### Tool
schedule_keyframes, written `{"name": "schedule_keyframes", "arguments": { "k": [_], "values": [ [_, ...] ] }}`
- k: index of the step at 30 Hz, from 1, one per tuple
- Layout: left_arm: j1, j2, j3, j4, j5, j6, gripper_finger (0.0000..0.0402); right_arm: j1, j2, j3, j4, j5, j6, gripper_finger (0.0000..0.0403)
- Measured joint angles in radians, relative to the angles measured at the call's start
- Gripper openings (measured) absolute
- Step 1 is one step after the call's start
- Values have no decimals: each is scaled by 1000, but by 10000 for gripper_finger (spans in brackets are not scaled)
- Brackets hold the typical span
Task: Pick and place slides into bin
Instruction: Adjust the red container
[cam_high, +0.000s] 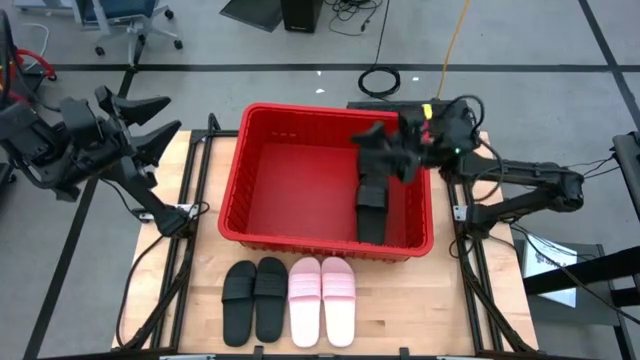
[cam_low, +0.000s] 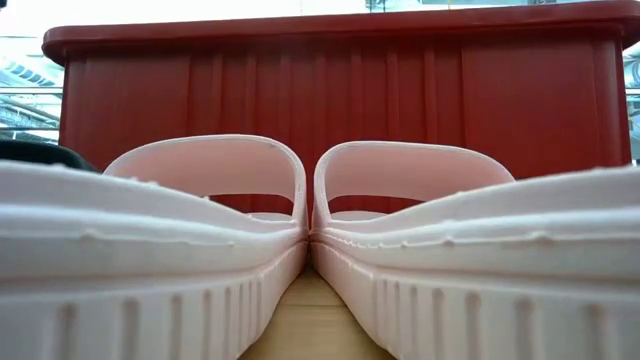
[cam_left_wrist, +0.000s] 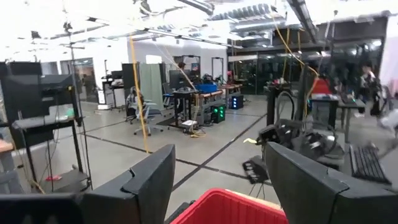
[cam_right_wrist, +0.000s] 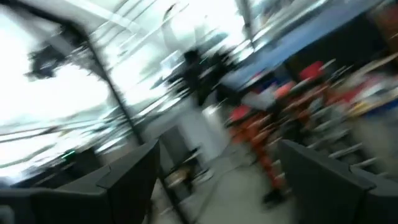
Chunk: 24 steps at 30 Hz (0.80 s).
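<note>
The right end effector (cam_high: 385, 150) is being held wide open and empty over the red bin (cam_high: 250, 185), above a black slide (cam_high: 372, 208) lying inside. The left end effector (cam_high: 150, 120) is being kept open, empty, left of the bin. Two black slides (cam_high: 255, 298) and two pink slides (cam_high: 322, 300) are being left on the counter (cam_high: 400, 310), near the bin.

table (cam_high: 400, 310): light wood | on it: red bin (cam_high: 300, 170), black slides (cam_high: 255, 298), pink slides (cam_high: 322, 298) (paired, side by side)
</note>
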Motion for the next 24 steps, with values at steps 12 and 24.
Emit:
{"name": "schedule_keyframes", "arguments": {
  "k": [12,24],
  "values": [
    [-25,11,0,-42,88,-95,255,408,15,60,-414,72,7,318],
    [-25,33,0,-43,91,-181,255,533,20,102,-1167,108,-30,318]
  ]
}}
